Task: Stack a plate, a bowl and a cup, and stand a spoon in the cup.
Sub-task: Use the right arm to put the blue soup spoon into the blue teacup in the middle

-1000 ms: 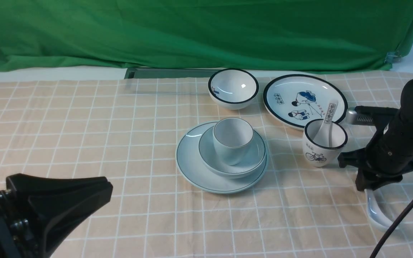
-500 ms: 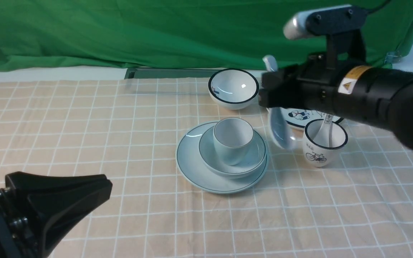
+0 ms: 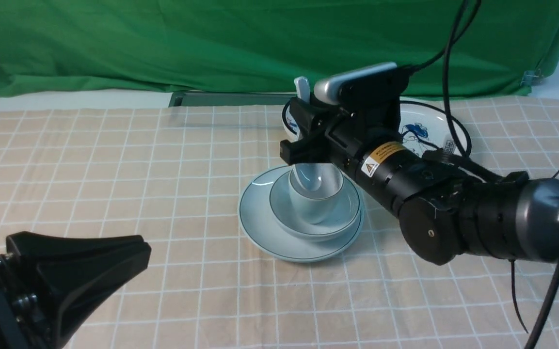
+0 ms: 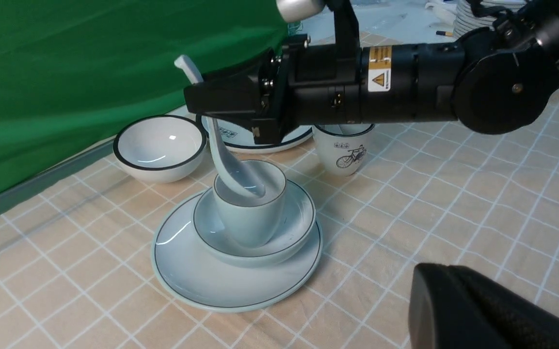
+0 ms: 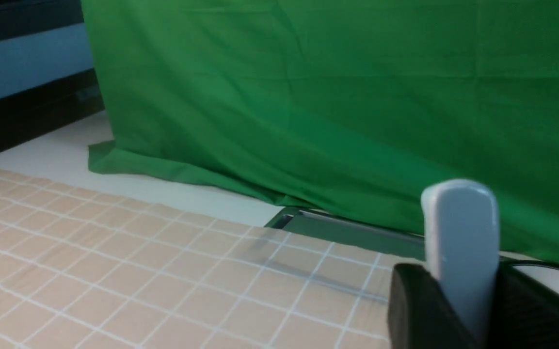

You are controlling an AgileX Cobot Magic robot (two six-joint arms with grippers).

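The spoon hangs from the right tool, its scoop down at the mouth of the cup.
The right tool is closed on the spoon's handle, whose end sticks up above the fingers while the scoop hangs below them, tilted, its lower part within the cup's rim. The cup stands upright in the bowl, and the bowl sits on the plate, all on the cloth-covered counter; the right tool is above this stack. The left tool is shut with nothing between its fingers, apart from the stack, on its left and nearer the robot. Beyond the stack are a black-rimmed bowl and a black-rimmed plate; the bicycle cup stands near that plate.
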